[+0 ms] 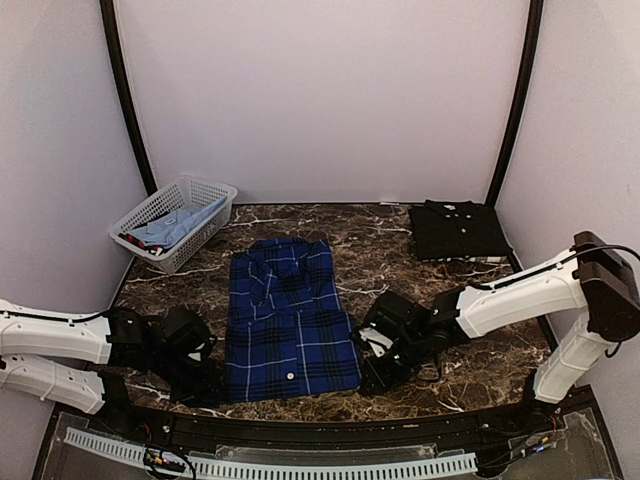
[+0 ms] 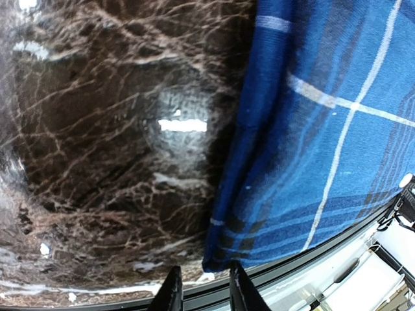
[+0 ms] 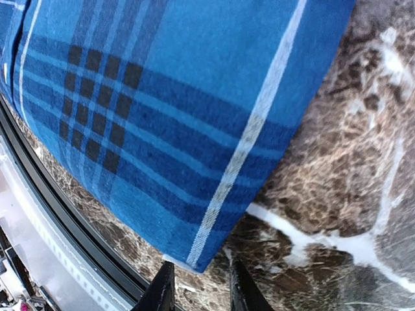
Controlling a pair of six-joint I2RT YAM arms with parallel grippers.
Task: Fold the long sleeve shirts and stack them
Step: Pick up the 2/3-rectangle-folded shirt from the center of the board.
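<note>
**A:** Starting from the left, what is sitting out there?

**B:** A white basket [image 1: 175, 222] is standing beyond the plaid shirt [image 1: 288, 320], off its far left corner and well apart from it. Some pale blue cloth [image 1: 170, 226] is lying in it.

**A:** And the left gripper [image 2: 203, 285]?

**B:** It is hovering low at the plaid shirt's near left corner. Its fingers [image 2: 172, 293] are standing apart with nothing between them, and in the left wrist view the corner's tip is showing just above the gap.

**A:** How is the plaid shirt itself lying?

**B:** It is lying flat on the marble table [image 1: 400, 260], folded into a long rectangle. Its collar is pointing away from the arms and its near edge is running close to the table's front rim.

**A:** The right gripper [image 3: 200, 278]?

**B:** It is doing the same at the plaid shirt's near right corner, with its fingers parted and gripping nothing. The corner is ending just short of them.

**A:** Anything further right?

**B:** The black shirt [image 1: 458, 230] is lying folded beyond the plaid shirt's far right corner, well apart from it.
</note>
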